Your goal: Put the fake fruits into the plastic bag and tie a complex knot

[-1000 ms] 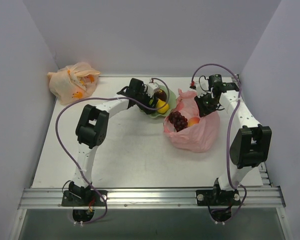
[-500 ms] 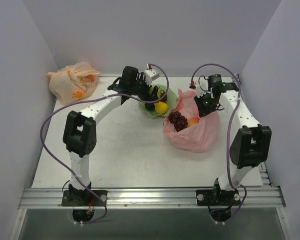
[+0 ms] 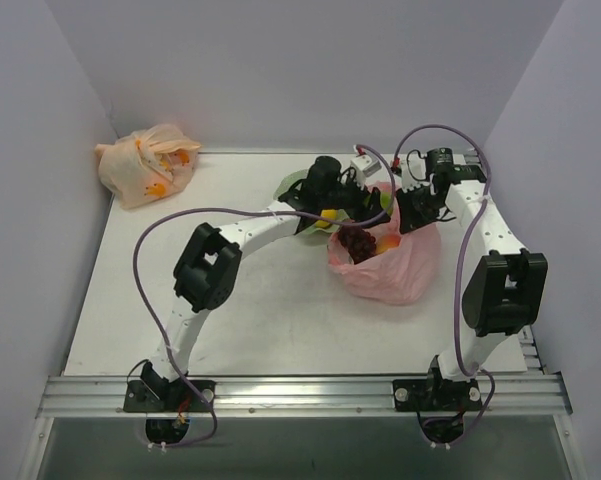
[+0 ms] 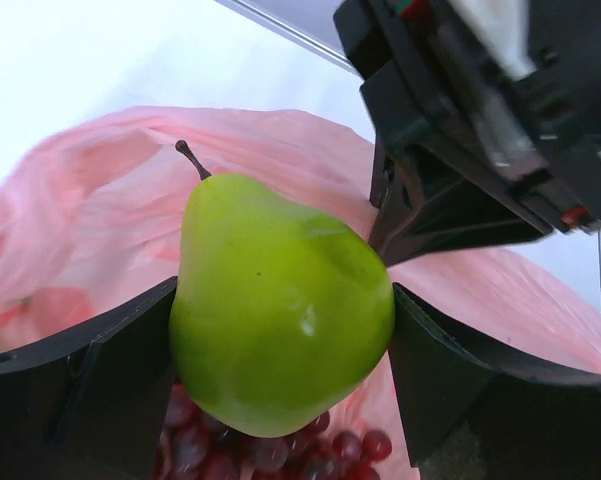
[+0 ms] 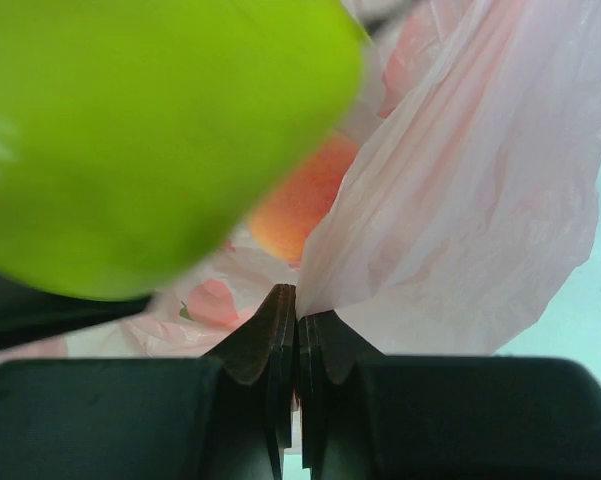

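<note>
Green pear [image 4: 280, 305], likely light and slick, clamped at belly by left gripper [image 4: 282, 390] over plastic bag [image 4: 90, 210]; right gripper [image 5: 297, 335] pinches flimsy rim.

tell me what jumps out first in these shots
A bright green pear fills the left wrist view, clamped in the left hand over the open pink bag, dark grapes below it. The right hand pinches the bag's rim. A tied pale orange bag sits in the far left corner.
</note>
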You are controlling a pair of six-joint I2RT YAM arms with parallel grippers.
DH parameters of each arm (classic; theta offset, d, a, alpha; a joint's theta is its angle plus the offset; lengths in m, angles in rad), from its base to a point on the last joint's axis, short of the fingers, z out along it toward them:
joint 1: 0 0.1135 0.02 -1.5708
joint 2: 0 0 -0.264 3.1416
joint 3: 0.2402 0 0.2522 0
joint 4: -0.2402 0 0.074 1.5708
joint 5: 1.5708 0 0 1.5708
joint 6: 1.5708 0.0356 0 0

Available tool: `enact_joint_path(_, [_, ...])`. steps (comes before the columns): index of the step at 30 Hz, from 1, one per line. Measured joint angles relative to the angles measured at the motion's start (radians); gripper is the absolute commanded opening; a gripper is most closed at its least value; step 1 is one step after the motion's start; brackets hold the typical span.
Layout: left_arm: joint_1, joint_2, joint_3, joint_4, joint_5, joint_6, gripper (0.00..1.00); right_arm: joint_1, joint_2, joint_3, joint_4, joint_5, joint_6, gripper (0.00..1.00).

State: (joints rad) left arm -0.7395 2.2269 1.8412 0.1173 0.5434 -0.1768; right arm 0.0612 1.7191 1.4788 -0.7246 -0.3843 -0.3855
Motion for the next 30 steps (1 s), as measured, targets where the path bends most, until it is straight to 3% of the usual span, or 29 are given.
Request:
enact_joint_path(1, [-0.011, 0.024, 0.013, 0.016, -0.004, -0.015, 0.72, -0.002, 0.0, 0.0, 0.0, -0.002, 0.003, 0.0])
enact_joint_path(2, [-0.021, 0.052, 0.03, 0.028, -0.008, -0.029, 0.82, -0.003, 0.0, 0.0, 0.001, -0.003, 0.005, 0.0])
enact_joint_path(6, [-0.045, 0.153, 0.081, 0.051, -0.034, -0.069, 0.98, -0.003, 0.0, 0.0, 0.003, -0.009, 0.011, 0.0])
enact_joint_path(14, [-0.033, 0.145, 0.032, 0.048, -0.056, -0.085, 0.97, -0.003, 0.0, 0.0, 0.003, -0.008, 0.007, 0.0])
enact_joint_path(22, [0.094, -0.195, -0.251, 0.014, -0.042, -0.028, 0.97, 0.013, 0.009, 0.001, 0.012, 0.0, -0.009, 0.0])
enact_joint_path(26, [0.166, -0.336, -0.312, 0.007, -0.047, -0.002, 0.97, 0.039, 0.037, 0.01, 0.016, 0.004, -0.013, 0.0])
enact_joint_path(30, [0.215, -0.38, -0.343, 0.006, -0.082, 0.014, 0.97, 0.054, 0.058, 0.023, 0.02, 0.005, -0.019, 0.0])
